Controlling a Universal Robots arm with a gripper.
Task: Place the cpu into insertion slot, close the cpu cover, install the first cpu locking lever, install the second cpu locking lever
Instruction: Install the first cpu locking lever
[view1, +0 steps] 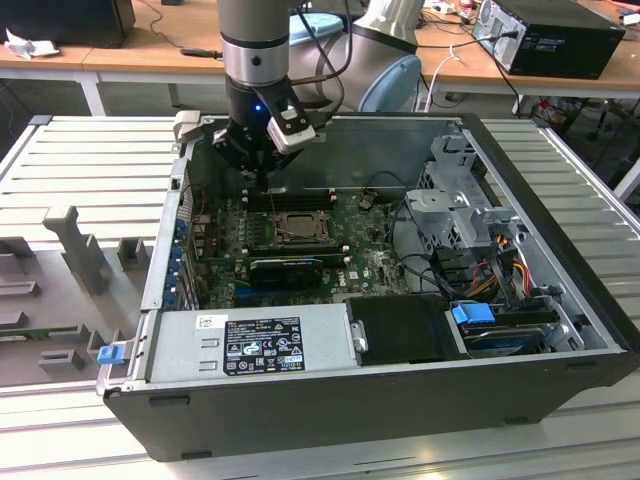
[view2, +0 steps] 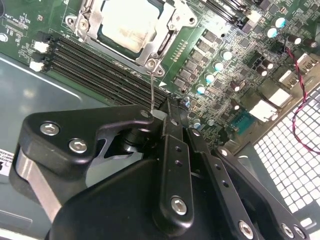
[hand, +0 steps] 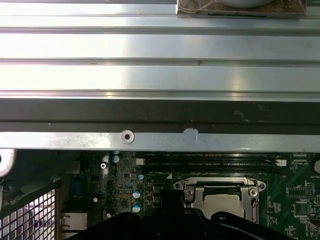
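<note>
The jaws are gripping the thin locking lever's (view2: 152, 87) tip; its length is running straight from them to a corner of the closed cpu cover (view2: 169, 40).

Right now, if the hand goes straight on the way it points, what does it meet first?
Most likely the thin locking lever, which ends right at the tip of the hand. Beyond it lie the black memory slots. Depth is unclear here.

The cpu (view2: 131, 27) is silvery-grey, the motherboard (view2: 22, 22) green, the claw (view2: 161, 114) black, the lever (view2: 152, 87) silver.
</note>
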